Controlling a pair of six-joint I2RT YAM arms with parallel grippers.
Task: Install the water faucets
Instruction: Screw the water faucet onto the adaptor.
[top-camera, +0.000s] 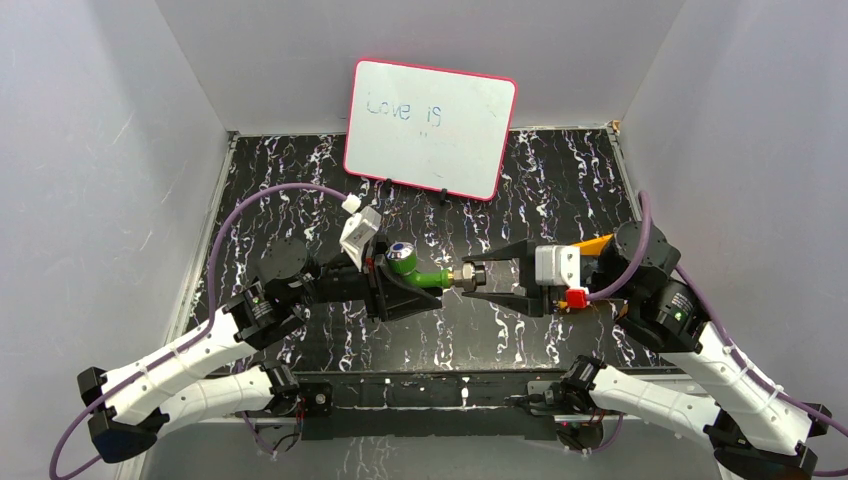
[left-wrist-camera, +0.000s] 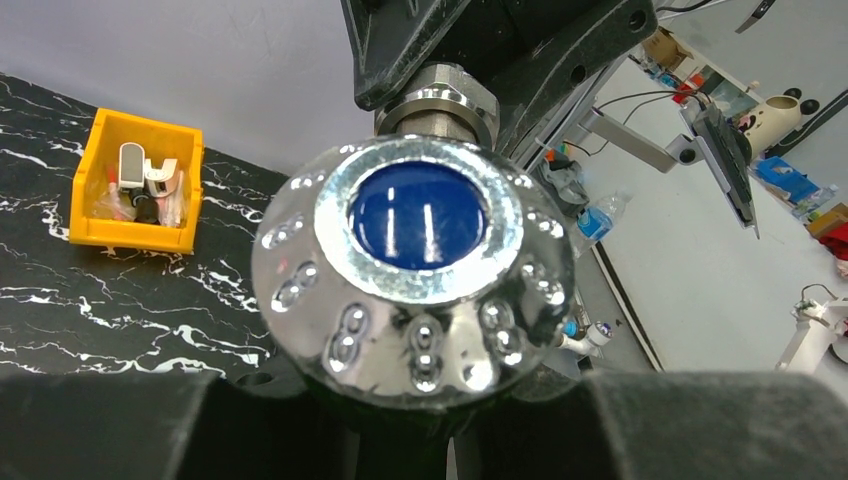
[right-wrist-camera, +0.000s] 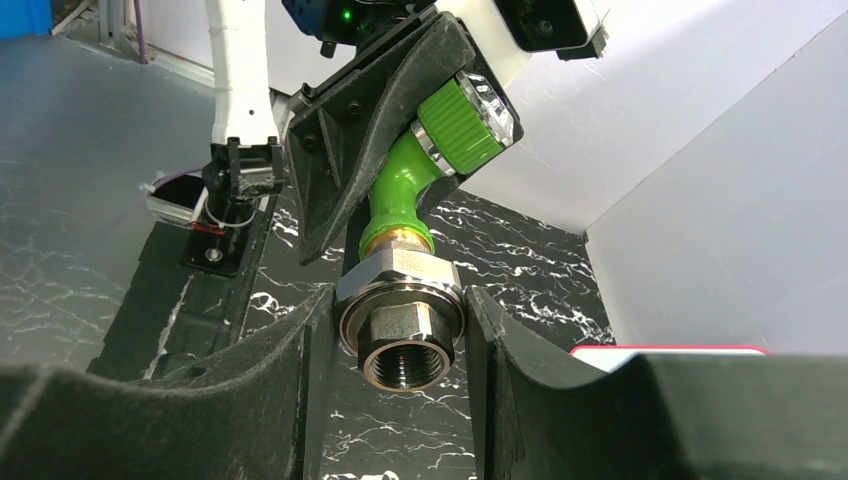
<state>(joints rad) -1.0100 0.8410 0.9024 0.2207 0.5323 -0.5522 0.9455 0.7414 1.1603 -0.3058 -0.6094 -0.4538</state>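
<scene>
The small green plastic tap (top-camera: 430, 278) hangs in the air over the middle of the black marbled table (top-camera: 300, 215), lying left to right between the two arms. The left gripper (top-camera: 410, 282) is clamped tight on the tap's green body just under the knob. The right gripper (top-camera: 470, 278) has its jaws drawn in on either side of the silver metal threaded end fitting (right-wrist-camera: 402, 325), and both pads seem to touch its hexagonal sides.

The tap is probably light and stiff. Its weight likely sits at the metal end. The flat hex sides look like the surest place to grip and turn. The smooth green neck and the polished knob look slippery, and the plastic neck could suffer if twisted hard against the metal.

The body is bright green and bent, with a ribbed collar. The round knob (left-wrist-camera: 415, 270) is dimpled chrome with a glossy blue centre. The fitting is open at the end, with thread inside.

Farther right sits an orange plastic bin (left-wrist-camera: 130, 235) of small white items and clear bags, and a red-rimmed whiteboard (top-camera: 430, 125) stands at the far wall.
</scene>
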